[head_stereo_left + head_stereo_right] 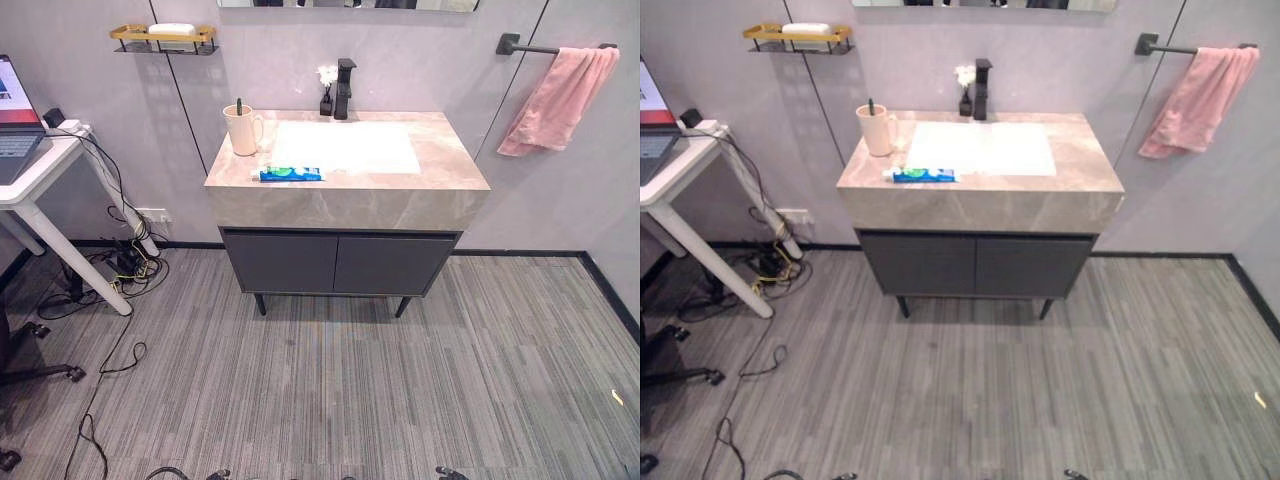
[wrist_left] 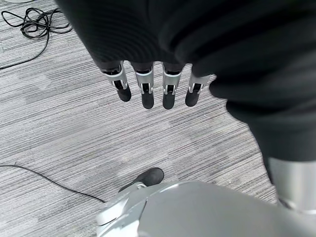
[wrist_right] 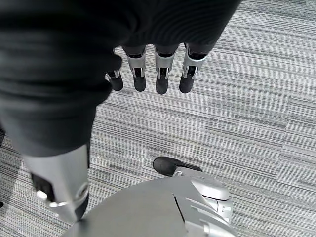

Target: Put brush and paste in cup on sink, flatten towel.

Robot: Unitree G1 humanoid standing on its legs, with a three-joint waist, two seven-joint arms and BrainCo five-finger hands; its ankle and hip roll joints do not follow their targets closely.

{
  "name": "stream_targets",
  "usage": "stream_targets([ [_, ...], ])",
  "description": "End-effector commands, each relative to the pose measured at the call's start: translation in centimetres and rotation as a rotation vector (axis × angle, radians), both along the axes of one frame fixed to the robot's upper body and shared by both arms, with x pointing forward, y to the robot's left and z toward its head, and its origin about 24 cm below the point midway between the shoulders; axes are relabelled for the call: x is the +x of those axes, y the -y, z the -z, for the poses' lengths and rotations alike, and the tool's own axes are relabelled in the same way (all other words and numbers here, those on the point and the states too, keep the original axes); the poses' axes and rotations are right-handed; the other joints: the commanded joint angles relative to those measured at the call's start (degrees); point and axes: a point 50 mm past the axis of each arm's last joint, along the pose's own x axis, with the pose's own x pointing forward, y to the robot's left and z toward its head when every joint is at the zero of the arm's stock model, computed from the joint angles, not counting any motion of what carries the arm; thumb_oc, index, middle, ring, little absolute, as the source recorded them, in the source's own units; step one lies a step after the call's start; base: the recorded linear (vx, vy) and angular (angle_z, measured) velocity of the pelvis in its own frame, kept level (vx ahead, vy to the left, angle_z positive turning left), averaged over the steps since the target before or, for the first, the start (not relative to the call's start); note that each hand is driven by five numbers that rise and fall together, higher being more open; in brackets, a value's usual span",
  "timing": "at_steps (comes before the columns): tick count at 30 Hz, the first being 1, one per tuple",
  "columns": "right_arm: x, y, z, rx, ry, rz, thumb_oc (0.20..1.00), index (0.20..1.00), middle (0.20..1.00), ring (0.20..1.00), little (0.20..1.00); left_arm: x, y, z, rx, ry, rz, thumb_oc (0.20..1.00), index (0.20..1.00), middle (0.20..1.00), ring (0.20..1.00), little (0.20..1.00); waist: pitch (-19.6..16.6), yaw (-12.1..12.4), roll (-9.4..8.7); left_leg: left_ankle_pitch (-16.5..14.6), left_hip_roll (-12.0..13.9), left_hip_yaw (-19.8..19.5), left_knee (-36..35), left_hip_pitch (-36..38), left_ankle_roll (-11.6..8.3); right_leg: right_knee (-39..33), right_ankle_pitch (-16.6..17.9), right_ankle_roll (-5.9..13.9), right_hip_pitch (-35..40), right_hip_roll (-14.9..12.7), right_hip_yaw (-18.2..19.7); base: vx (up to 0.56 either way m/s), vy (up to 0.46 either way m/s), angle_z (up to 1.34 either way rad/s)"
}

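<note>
Two hands, left hand [image 2: 148, 84] and right hand [image 3: 153, 74], hang with fingers straight and empty; the light, squashy blue-and-white toothpaste tube [image 1: 291, 174] at the marble table's [image 1: 440, 185] front edge wants a mid-body pinch; the soft pink towel [image 1: 560, 95] wants its hem.

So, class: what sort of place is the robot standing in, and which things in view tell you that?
Most likely a mock-up bathroom set in an office or lab. A vanity sink with a black tap and a pink towel on a wall rail say bathroom; the desk with a laptop and the carpet-like floor suggest an office.
</note>
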Motion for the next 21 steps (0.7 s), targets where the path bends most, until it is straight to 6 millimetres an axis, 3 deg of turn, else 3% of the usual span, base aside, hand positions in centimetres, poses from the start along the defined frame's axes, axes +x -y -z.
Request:
stream_targets([
  [1, 2.4, 0.3, -0.6, -0.028, 0.057, -0.071, 1.000, 1.000, 1.000, 1.000, 1.000, 0.4, -0.4, -0.1, 0.036, -0.021, 0.007, 1.000, 1.000, 1.000, 1.000, 1.000, 1.83, -0.50, -0.79, 2.73, 0.52, -4.55, 0.01, -1.97, -1.32, 5.00, 5.24, 2.61, -5.88, -1.49, 0.23, -0.08, -0.027, -0.04],
  [9, 3.4, 1.0, -1.1, -0.053, 0.100, -0.100, 1.000, 1.000, 1.000, 1.000, 1.000, 1.8, -0.5, -0.4, 0.033, 0.034, -0.050, 1.000, 1.000, 1.000, 1.000, 1.000, 4.65, -0.83, -1.41, 0.08, 0.37, -4.29, 10.09, -7.76, -2.75, 7.07, 5.01, 1.75, -8.20, -1.24, 0.36, -0.05, -0.067, -0.02],
  [12, 2.9, 2.1, -1.2, -0.079, 0.092, -0.073, 1.000, 1.000, 1.000, 1.000, 1.000, 2.6, -0.6, -0.6, 0.036, 0.056, -0.058, 1.000, 1.000, 1.000, 1.000, 1.000, 6.72, -1.71, -2.86, 0.72, 1.27, -1.73, 21.69, -14.85, -5.68, 7.83, 4.62, 1.53, -8.29, -3.05, -1.68, -0.04, -0.125, 0.24],
  [17, 2.3, 2.6, -1.2, -0.095, 0.068, -0.058, 1.000, 1.000, 1.000, 1.000, 1.000, 2.5, -0.6, -0.6, 0.035, 0.051, -0.058, 1.000, 1.000, 1.000, 1.000, 1.000, 6.76, -1.33, -2.58, 3.27, 2.09, -0.81, 18.07, -19.62, -4.93, 7.79, 3.53, 1.61, -7.94, -2.99, -2.74, 0.05, -0.018, 0.34],
  [19, 2.1, 2.5, -1.1, -0.100, 0.057, -0.063, 1.000, 1.000, 1.000, 1.000, 1.000, 1.9, -0.7, -0.5, 0.037, 0.037, -0.065, 1.000, 1.000, 1.000, 1.000, 1.000, 6.72, -0.37, -1.99, 7.19, 2.58, -1.97, 13.32, -21.53, -4.38, 7.64, 2.98, 1.65, -7.24, -1.72, -1.94, 0.24, 0.049, 0.09],
  [21, 1.9, 2.6, -1.1, -0.108, 0.051, -0.075, 1.000, 1.000, 1.000, 1.000, 1.000, 1.0, -0.7, -0.3, 0.037, 0.016, -0.070, 1.000, 1.000, 1.000, 1.000, 1.000, 6.94, 1.33, -1.14, 11.36, 4.86, -3.30, 5.70, -23.38, -4.68, 7.30, 1.24, 1.64, -5.12, -0.20, 0.01, 0.32, 0.087, -0.02],
])
